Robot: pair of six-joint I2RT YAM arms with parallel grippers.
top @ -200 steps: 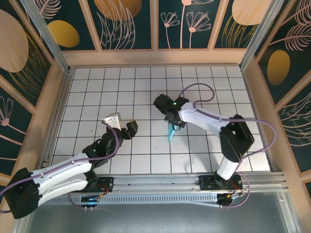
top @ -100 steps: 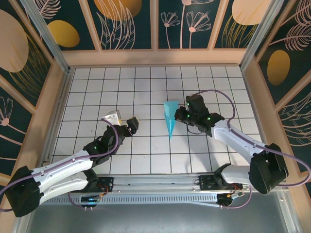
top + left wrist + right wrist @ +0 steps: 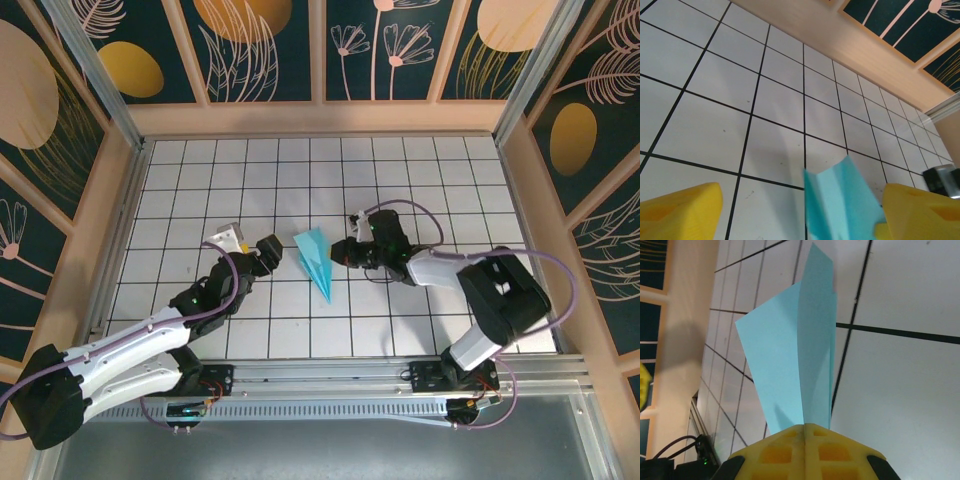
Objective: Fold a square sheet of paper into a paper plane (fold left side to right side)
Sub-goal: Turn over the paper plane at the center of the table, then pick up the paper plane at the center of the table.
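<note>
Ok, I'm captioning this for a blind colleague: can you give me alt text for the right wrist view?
The right gripper, its yellow fingers shut, pinches a folded turquoise-blue paper plane that juts away from the camera over a white table with black grid lines. A pale wooden wall runs down the left edge.

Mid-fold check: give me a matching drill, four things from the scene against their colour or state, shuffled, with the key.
Things:
1. left gripper
2. right gripper
3. paper plane
4. table

Colour or state:
a. white with black grid lines
b. shut on the paper plane
c. open
d. turquoise, folded to a point

Pairs: 1-c; 2-b; 3-d; 4-a
</note>
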